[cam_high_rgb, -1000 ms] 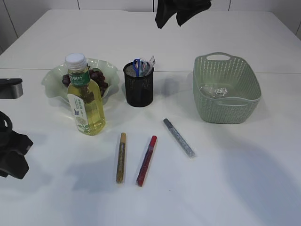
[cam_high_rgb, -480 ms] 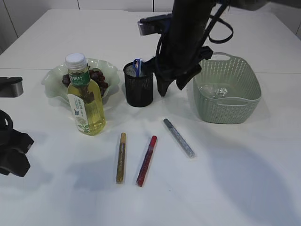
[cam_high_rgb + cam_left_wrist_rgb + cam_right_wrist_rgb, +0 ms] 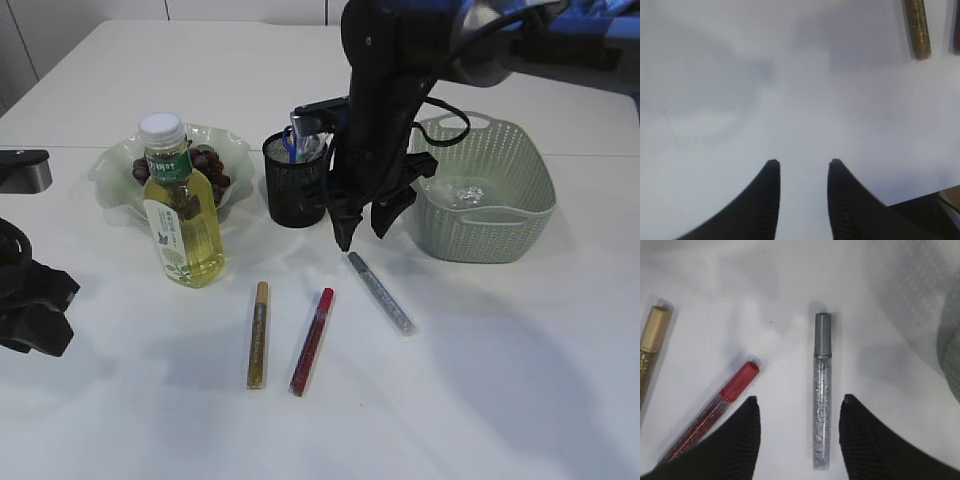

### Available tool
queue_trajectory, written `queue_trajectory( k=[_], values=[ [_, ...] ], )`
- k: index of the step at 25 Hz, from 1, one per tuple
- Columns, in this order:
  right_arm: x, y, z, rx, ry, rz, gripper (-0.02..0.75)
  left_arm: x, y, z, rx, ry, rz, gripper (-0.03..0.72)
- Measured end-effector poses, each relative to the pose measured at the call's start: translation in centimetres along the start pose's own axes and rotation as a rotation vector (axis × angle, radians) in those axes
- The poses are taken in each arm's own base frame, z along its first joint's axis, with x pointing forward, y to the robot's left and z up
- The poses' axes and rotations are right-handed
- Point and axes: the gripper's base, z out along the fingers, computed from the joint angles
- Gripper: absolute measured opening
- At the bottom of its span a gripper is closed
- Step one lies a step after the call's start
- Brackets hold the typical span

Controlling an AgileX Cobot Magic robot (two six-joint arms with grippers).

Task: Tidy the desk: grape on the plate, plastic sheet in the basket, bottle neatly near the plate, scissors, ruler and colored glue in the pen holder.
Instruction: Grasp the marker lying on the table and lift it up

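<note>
Three colored glue pens lie on the white desk: gold (image 3: 258,335), red (image 3: 311,341) and silver (image 3: 381,293). My right gripper (image 3: 362,236) hangs open just above the silver pen's capped end. In the right wrist view the silver pen (image 3: 822,390) lies between the right gripper's (image 3: 800,402) fingers, untouched, and the red pen (image 3: 715,410) runs under the left finger. Grapes (image 3: 205,165) sit on the green plate (image 3: 115,175), with the bottle (image 3: 180,215) upright in front. Blue-handled scissors (image 3: 291,140) stand in the black pen holder (image 3: 295,190). The plastic sheet (image 3: 455,192) lies in the basket (image 3: 480,225). My left gripper (image 3: 802,162) is open over bare desk.
The left arm (image 3: 35,315) rests low at the desk's left edge. A clear item (image 3: 320,133) sticks out of the pen holder beside the scissors. The gold pen's end (image 3: 917,30) shows at the top right of the left wrist view. The basket's edge (image 3: 952,360) borders the right wrist view.
The right arm has come down from the top of the view, past the pen holder, and now hangs over the silver glue pen. The left arm has barely shifted.
</note>
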Motion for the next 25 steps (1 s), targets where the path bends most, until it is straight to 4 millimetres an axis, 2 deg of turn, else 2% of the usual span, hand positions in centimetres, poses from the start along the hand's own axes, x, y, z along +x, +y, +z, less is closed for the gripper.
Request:
queue_trajectory(
  k=[6, 13, 18, 25],
  values=[
    [0.0, 0.0, 2.7, 0.004, 0.053, 0.010, 0.405, 0.0, 0.1, 0.0, -0.006, -0.002, 0.005, 0.239],
    [0.0, -0.4, 4.1, 0.041, 0.073, 0.010, 0.405, 0.0, 0.1, 0.0, -0.008, -0.002, 0.007, 0.239],
    [0.1, -0.4, 5.9, 0.043, 0.109, 0.012, 0.405, 0.0, 0.1, 0.0, -0.008, -0.002, 0.007, 0.239],
    [0.1, -0.4, 6.4, 0.043, 0.116, 0.013, 0.404, 0.0, 0.1, 0.0, -0.008, -0.002, 0.007, 0.239]
  ],
)
